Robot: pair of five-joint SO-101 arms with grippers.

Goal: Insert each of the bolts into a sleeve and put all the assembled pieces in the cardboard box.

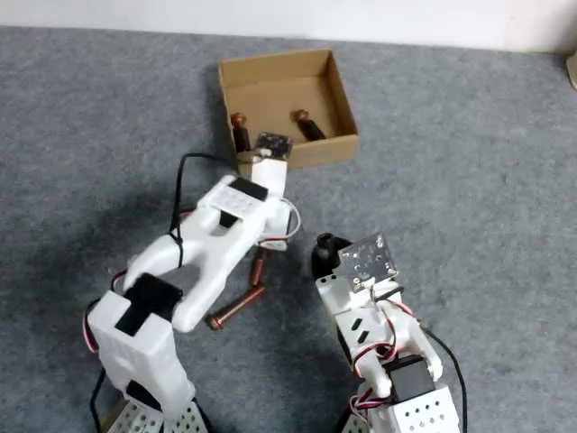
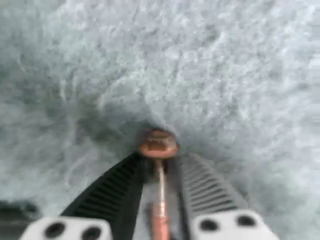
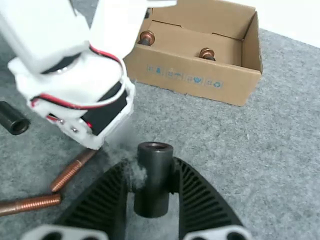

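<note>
My left gripper [image 2: 160, 162] is closing on a copper bolt [image 2: 157, 144] lying on the grey carpet; in the high view the left arm [image 1: 225, 225] stretches toward the box front and covers its own fingers. My right gripper [image 3: 151, 167] is shut on a black sleeve [image 3: 152, 190] held upright, open end up, seen in the high view as the sleeve [image 1: 323, 245] right of the left arm. The cardboard box [image 1: 338, 99] holds two assembled pieces [image 1: 239, 131] [image 1: 306, 124], also seen from the right wrist [image 3: 146, 37] [image 3: 206, 52].
Two loose bolts [image 1: 236, 307] [image 1: 260, 266] lie on the carpet beside and partly under the left arm, seen also from the right wrist [image 3: 30, 205] [image 3: 75, 170]. A spare black sleeve [image 3: 12, 120] lies on its side beyond them. Open carpet spreads to the right.
</note>
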